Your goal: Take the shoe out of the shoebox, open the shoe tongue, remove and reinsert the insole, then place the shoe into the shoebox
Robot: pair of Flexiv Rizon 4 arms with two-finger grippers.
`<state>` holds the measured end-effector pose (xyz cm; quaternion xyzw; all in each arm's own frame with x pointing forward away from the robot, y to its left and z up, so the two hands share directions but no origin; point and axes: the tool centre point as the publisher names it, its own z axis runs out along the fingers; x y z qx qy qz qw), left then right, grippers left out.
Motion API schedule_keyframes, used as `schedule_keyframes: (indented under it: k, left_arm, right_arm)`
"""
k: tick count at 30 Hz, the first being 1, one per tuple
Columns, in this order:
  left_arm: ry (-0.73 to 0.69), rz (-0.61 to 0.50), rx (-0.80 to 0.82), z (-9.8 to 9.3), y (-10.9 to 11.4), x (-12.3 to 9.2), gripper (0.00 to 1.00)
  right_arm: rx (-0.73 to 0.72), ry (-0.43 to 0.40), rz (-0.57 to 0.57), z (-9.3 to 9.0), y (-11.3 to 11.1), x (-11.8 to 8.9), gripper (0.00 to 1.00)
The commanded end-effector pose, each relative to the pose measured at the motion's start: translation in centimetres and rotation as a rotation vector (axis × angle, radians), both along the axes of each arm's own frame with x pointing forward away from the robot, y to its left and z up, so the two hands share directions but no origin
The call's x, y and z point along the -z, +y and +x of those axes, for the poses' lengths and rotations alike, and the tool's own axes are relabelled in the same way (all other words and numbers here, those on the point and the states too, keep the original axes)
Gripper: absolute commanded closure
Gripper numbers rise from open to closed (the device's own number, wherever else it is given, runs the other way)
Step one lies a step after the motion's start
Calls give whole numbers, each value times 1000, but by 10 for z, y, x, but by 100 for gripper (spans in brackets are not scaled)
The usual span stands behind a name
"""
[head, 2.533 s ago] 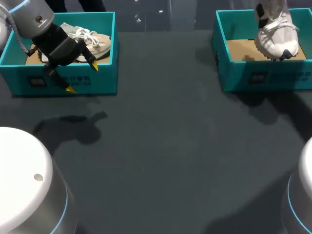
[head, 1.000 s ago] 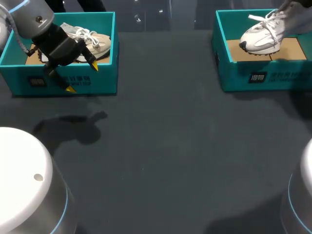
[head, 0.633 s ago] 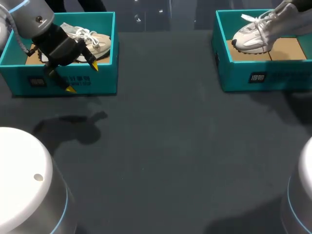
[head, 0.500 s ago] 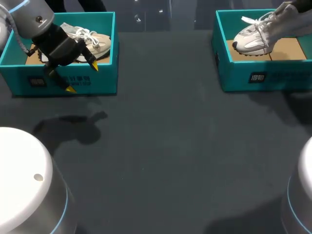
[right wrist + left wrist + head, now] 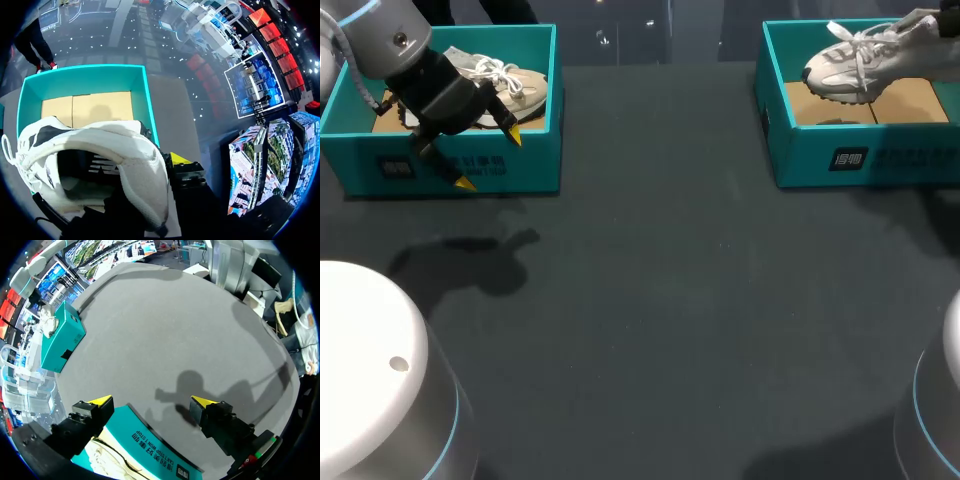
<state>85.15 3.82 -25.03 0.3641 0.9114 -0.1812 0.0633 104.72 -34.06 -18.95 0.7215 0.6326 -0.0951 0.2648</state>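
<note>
Right now the white shoe (image 5: 865, 65) hangs clear above the right shoebox (image 5: 800, 165), sole off the cardboard floor, toe toward the middle of the table (image 5: 650, 300). This looks like the put-in step. The shoe is held at the heel collar: one yellow tip of the right fingers (image 5: 179, 160) sits outside the heel, the other is hidden, likely inside the shoe, pinching the collar. Left fingers (image 5: 100, 401) are spread wide with nothing between them, parked over the front wall of the left shoebox (image 5: 535, 165), where a beige shoe (image 5: 525, 90) lies inside. That arm is probably waiting its turn. There is dark print on both box fronts, too small and skewed to make out.
</note>
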Motion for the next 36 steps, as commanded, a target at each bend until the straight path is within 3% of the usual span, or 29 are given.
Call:
schedule_keyframes:
  k: [1,8,15,22,36]
  left_arm:
    - [-1,1,1,0,1,0,0]
    - [-1,1,1,0,1,0,0]
    - [-1,1,1,0,1,0,0]
    - [-1,1,1,0,1,0,0]
    - [-1,1,1,0,1,0,0]
  right_arm:
    - [-6,-13,-9,-6,5,1,100]
    - [-6,-13,-9,-6,5,1,100]
    - [46,-22,0,-5,-4,20,100]
    - [25,-43,-11,-8,3,33,100]
    - [31,-19,34,-27,7,71,100]
